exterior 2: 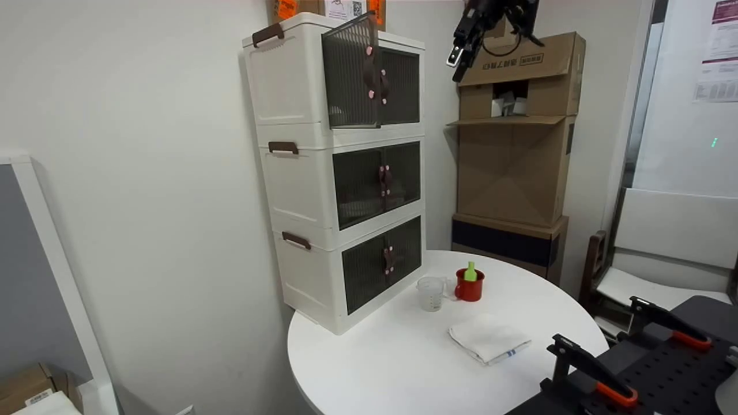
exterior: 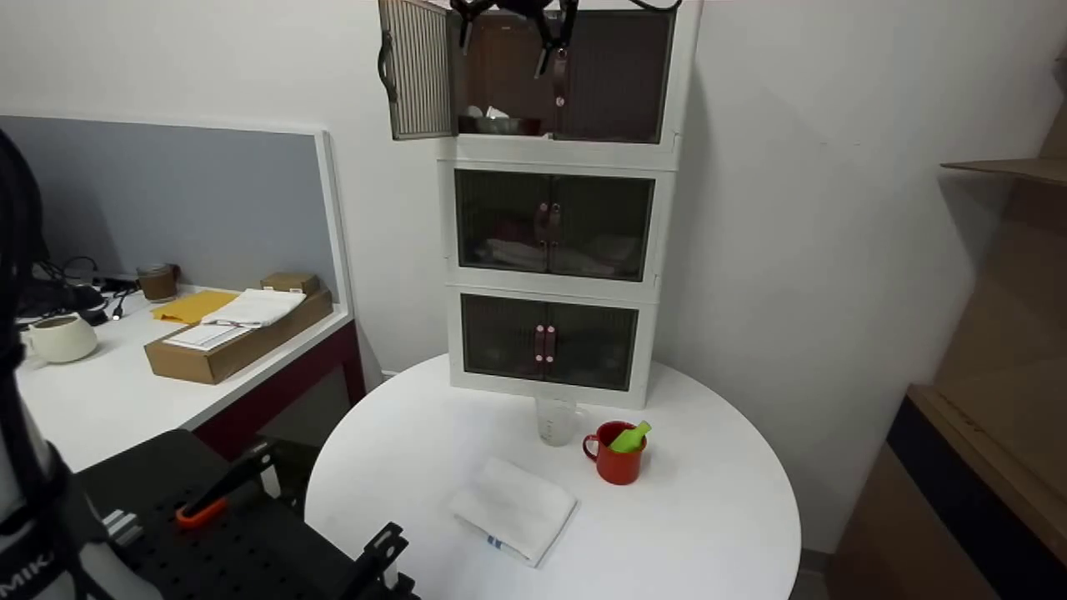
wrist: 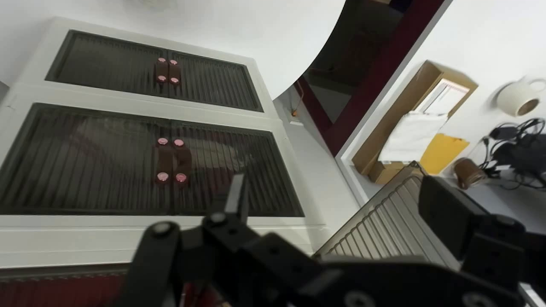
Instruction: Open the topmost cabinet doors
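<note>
The topmost cabinet (exterior: 563,150) is the top unit of a white stack. One ribbed door (exterior: 421,71) stands swung outward; it also shows in an exterior view (exterior 2: 349,75) and the wrist view (wrist: 384,221). Its partner door (exterior: 617,79) is shut, with a dark handle (exterior: 560,83) at its inner edge; this door also shows in an exterior view (exterior 2: 402,86). My gripper (exterior: 504,52) is open, fingers wide apart and empty, in front of the top cabinet. It hangs apart from the cabinet in an exterior view (exterior 2: 461,64). In the wrist view the fingers (wrist: 341,204) frame the swung door without visible contact.
A bowl (exterior: 500,126) sits inside the top cabinet. Middle (exterior: 552,225) and bottom (exterior: 546,343) cabinets are shut. The round table (exterior: 683,533) holds a red mug (exterior: 618,467), a clear measuring cup (exterior: 554,421) and a folded cloth (exterior: 513,508). Cardboard boxes (exterior 2: 507,173) stand beside the stack.
</note>
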